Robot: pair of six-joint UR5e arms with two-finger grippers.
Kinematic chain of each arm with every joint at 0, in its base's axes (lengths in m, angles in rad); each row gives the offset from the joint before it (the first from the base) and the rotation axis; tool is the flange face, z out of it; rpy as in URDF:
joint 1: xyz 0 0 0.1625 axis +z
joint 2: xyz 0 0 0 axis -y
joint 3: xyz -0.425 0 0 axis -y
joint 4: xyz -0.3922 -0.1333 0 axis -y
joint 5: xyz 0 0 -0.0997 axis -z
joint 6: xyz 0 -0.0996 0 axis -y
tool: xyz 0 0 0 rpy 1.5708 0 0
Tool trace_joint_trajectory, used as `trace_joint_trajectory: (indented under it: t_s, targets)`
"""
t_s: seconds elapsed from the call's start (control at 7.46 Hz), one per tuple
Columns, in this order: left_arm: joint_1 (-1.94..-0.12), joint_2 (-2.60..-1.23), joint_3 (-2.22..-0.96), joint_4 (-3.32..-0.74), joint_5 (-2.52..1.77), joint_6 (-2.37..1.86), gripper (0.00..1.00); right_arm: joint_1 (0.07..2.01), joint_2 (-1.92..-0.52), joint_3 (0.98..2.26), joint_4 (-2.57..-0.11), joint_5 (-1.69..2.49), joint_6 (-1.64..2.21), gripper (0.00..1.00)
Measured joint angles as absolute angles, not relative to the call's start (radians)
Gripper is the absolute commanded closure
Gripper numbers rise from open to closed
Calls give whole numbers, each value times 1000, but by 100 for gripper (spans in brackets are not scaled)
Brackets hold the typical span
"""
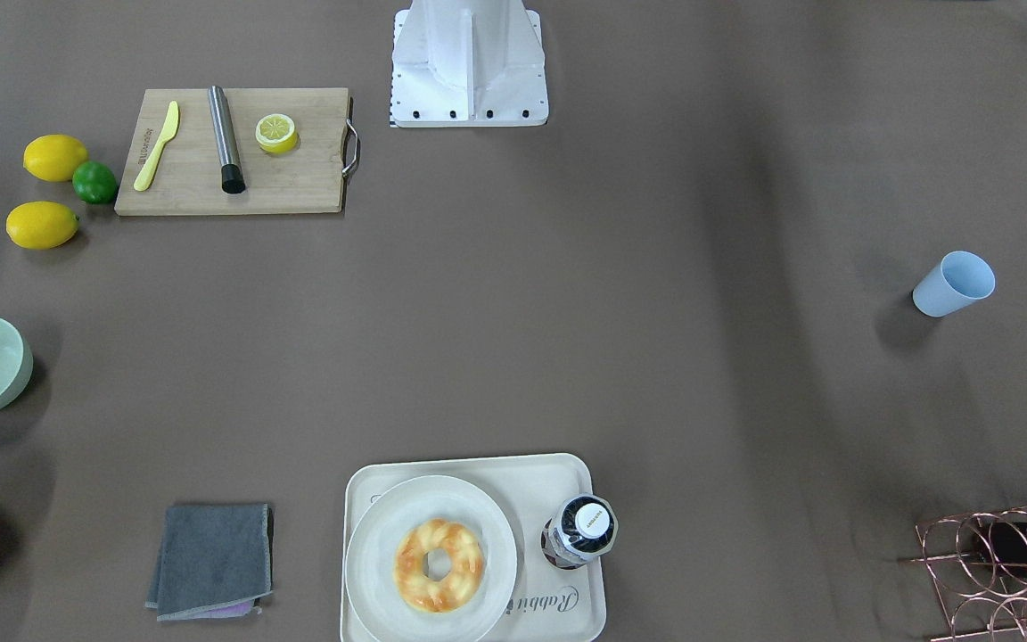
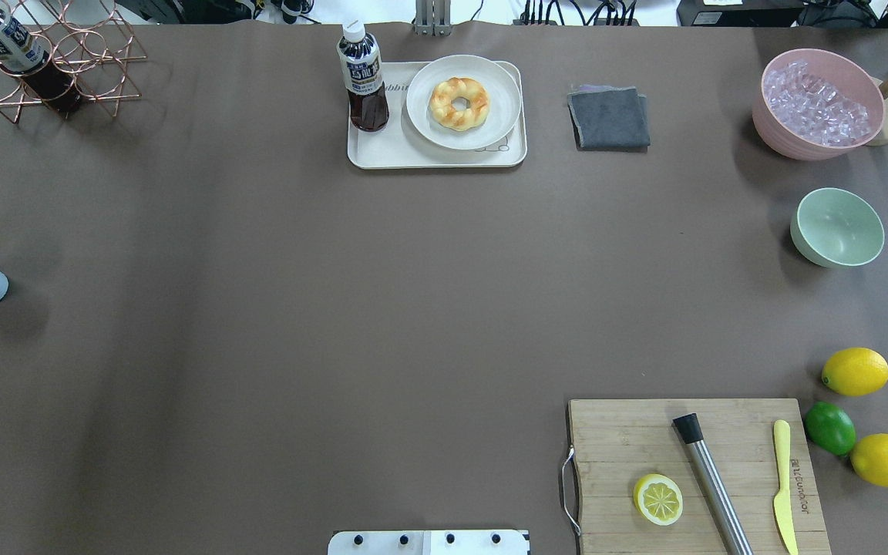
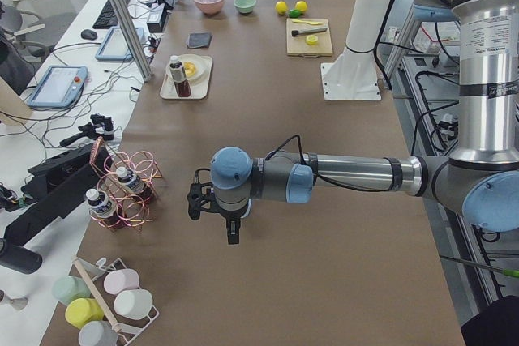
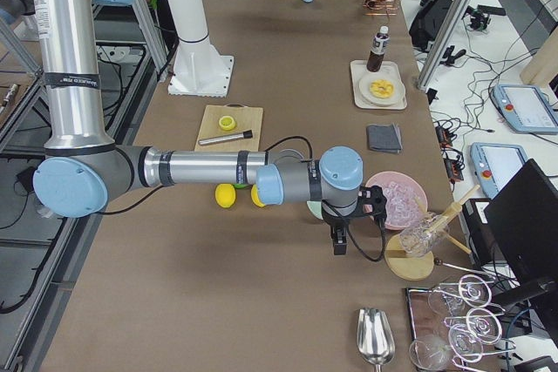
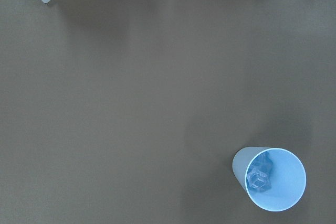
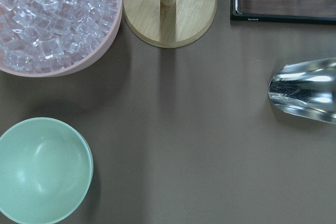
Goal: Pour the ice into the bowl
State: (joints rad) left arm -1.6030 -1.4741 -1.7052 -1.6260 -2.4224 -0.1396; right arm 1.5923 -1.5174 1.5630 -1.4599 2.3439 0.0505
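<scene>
The ice (image 5: 260, 174) lies at the bottom of the light blue cup (image 5: 270, 179). A few clear cubes show through its open mouth in the left wrist view, where the cup sits at about 5 o'clock of the picture. In the overhead view the cup stands at the 9 o'clock edge of the table. The mint-green bowl (image 2: 837, 227) stands at the 3 o'clock side, so the two are well apart.

At 12 o'clock from the bowl, near it but not touching, is the pink tub (image 2: 818, 108), full of many more clear cubes. In the right wrist view the bowl is at 8 o'clock, the tub at 10 o'clock, a round wooden stand base (image 6: 170, 11) at 12 o'clock and a metal scoop (image 6: 304, 90) at 3 o'clock.

The left gripper (image 3: 233, 235) hangs above the table with its fingers pointing down. It shows only in the side view, so I cannot tell if the fingers are apart or together. The right gripper (image 4: 340, 246) also hangs fingers down, close to the tub, and I cannot tell its state either.
</scene>
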Motion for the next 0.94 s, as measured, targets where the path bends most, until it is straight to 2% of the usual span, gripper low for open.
trace_joint_trajectory:
  t_s: [0.94]
  targets:
    - [-1603,-1477,-1710,-1626,-2411,-149,2,1592,-1531,1568,-1454,2343,50,1]
